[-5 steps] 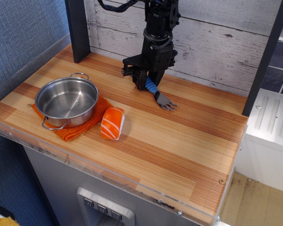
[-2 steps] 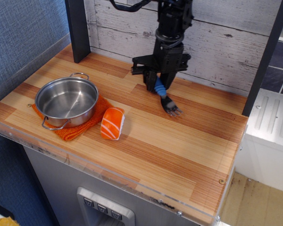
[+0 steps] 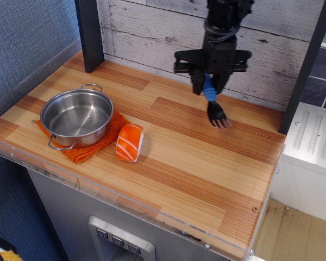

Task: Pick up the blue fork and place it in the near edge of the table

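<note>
My black gripper (image 3: 209, 87) is shut on the blue fork (image 3: 213, 103). It grips the ribbed blue handle near its top. The fork hangs tines down, lifted above the far right part of the wooden table (image 3: 168, 163). The grey tines point down and slightly right, over the tabletop. The upper part of the handle is hidden between the fingers.
A steel pot (image 3: 77, 116) sits on an orange cloth (image 3: 92, 148) at the left. An orange and white sushi-like toy (image 3: 130, 142) lies beside it. A black post (image 3: 89, 32) stands at the back left, another at the right (image 3: 304, 65). A plank wall is behind.
The gripper has risen and moved right with the fork, which has come off the table and now hangs more upright.
</note>
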You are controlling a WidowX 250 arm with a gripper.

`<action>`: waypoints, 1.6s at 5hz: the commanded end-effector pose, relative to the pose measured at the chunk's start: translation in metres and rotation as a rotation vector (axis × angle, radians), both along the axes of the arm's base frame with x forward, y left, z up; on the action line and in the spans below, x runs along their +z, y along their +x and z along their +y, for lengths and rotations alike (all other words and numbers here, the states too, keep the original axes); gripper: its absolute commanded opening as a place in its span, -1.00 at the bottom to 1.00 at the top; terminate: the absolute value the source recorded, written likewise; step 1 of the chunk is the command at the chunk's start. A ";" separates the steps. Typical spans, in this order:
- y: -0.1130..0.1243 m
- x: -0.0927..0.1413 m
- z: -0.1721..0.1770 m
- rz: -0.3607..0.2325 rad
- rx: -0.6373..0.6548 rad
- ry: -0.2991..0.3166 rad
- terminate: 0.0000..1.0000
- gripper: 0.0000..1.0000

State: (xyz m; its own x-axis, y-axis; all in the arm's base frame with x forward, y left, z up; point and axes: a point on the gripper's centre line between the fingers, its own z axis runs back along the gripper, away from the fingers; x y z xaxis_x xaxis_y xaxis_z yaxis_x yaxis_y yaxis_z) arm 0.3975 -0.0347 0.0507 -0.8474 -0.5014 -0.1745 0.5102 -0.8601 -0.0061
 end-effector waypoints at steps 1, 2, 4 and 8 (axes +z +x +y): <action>-0.042 0.031 -0.022 -0.051 -0.173 -0.025 -1.00 -1.00; -0.064 0.024 -0.030 -0.032 -0.269 -0.034 -1.00 -1.00; -0.083 0.007 -0.059 -0.022 -0.477 0.015 -1.00 -1.00; -0.082 -0.028 -0.083 0.069 -0.546 0.054 -1.00 -1.00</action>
